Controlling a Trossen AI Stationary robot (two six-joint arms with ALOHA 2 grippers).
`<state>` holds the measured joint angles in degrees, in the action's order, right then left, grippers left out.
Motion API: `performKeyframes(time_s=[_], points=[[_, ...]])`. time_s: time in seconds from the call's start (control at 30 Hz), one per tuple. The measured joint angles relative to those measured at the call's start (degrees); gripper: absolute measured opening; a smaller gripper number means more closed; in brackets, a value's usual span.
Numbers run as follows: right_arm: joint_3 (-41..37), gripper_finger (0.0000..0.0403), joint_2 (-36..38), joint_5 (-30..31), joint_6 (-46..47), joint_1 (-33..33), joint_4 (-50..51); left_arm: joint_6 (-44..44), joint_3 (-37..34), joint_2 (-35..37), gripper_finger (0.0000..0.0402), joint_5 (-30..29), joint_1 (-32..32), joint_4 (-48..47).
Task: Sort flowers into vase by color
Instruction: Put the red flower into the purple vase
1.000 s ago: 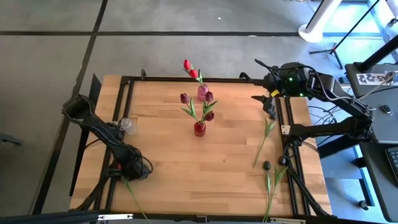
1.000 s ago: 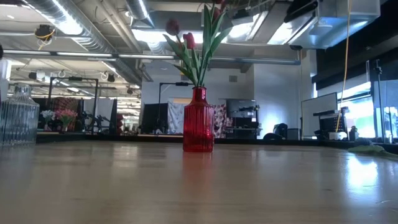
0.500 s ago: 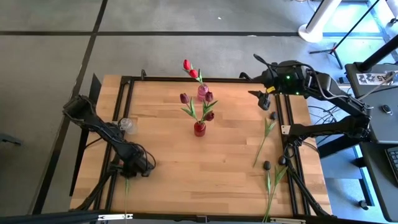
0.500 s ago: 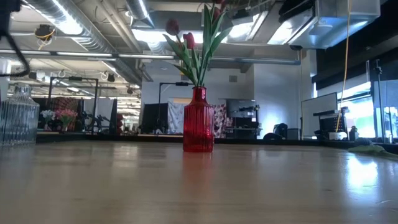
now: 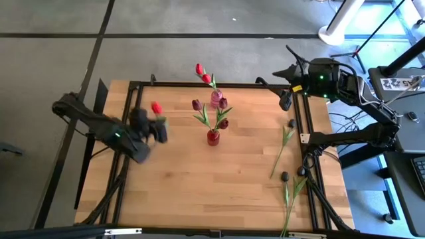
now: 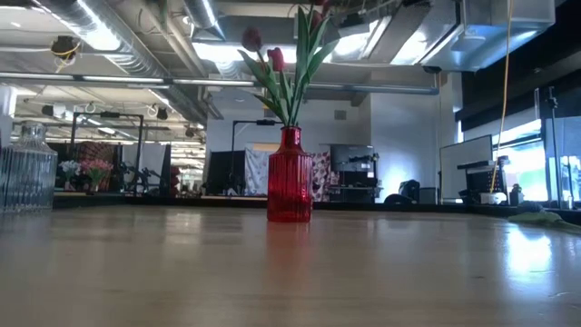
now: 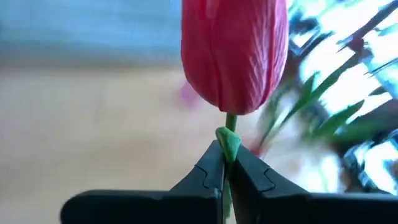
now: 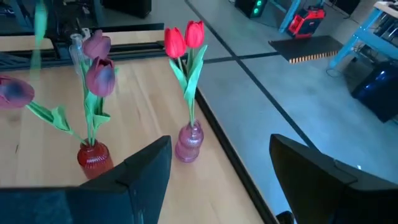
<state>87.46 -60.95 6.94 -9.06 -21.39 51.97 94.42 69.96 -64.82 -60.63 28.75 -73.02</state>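
Observation:
My left gripper point(image 5: 159, 126) hovers over the table's left half, shut on a red tulip point(image 5: 157, 107) whose head point(image 7: 233, 56) stands just past the fingertips. A red vase point(image 5: 212, 137) at mid-table holds maroon-purple tulips point(image 5: 197, 105). Behind it, a pink vase point(image 5: 216, 97) holds two red tulips point(image 5: 202, 73). Three more flowers point(image 5: 284, 143) lie flat on the table's right side. My right gripper point(image 5: 285, 99) hangs open above the far right corner, touching nothing. My left gripper pinches the tulip's green stem point(image 7: 228, 144) between its two fingertips, right below the red head. The head stands beyond the fingertips, lifted clear of the table. The arm hides the rest of the stem in the high view.
A clear ribbed glass vase point(image 6: 27, 168) stands at the table's left. Two of the loose flowers lie near the front right corner. Black frame rails point(image 5: 302, 153) run along the table's sides. Bare wood lies between the vases and the near edge.
My left gripper has shut on the stem of the tulip lying at the near left edge. It has then risen and swung fast toward the far edge, carrying the flower clear of the table. My right gripper has drawn a little toward the far right corner.

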Motion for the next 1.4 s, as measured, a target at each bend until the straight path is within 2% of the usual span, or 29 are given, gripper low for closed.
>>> performKeyframes(time_s=[0.07,0.1,0.2,0.3,0.37,0.43,0.57,0.67,0.77,1.07,1.2,1.4], points=[[0.0,0.0269,0.0,-0.1,0.0,0.0,0.2,-15.7,3.8,2.0,0.0004,-6.7,-1.4,3.1],[0.0,0.0269,0.0,-0.5,0.1,0.0,0.4,-23.3,5.6,2.9,0.0004,-8.1,-2.4,5.0],[0.0,0.0269,0.0,-3.8,1.3,0.0,0.4,-45.3,9.1,4.2,0.0004,-8.9,-7.0,12.4],[0.0,0.0269,-0.2,-7.7,2.0,0.0,-0.6,-66.5,9.9,4.1,0.0003,-8.4,-14.0,24.3],[0.0,0.0269,-0.2,-9.3,3.1,0.0,-2.0,-78.2,9.8,3.9,0.0003,-1.7,-19.6,35.8],[0.0,0.0269,-0.4,-9.9,4.1,0.0,-3.6,-87.8,9.9,2.9,0.0003,9.2,-25.8,48.5],[0.0,0.0269,-0.5,-10.1,7.8,0.0,-6.2,-101.3,9.9,-0.9,0.0003,25.8,-34.1,67.7],[0.0,0.0269,-0.4,-10.2,10.4,0.0,-6.3,-104.9,9.9,-4.3,0.0003,35.9,-39.0,75.3],[0.0,0.0269,-0.5,-10.2,12.4,0.0,-6.1,-103.3,10.0,-9.0,0.0003,41.5,-42.3,79.7],[0.0,0.0269,-0.5,-8.6,11.8,0.0,-8.3,-102.9,9.9,-22.0,0.0003,41.2,-48.7,81.8],[0.0,0.0269,-0.5,-7.3,11.7,0.0,-9.1,-104.5,9.9,-24.7,0.0003,39.5,-49.4,80.8],[0.0,0.0269,-0.5,-4.3,11.6,0.0,-9.1,-104.0,9.9,-24.9,0.0003,36.4,-49.6,73.0]])
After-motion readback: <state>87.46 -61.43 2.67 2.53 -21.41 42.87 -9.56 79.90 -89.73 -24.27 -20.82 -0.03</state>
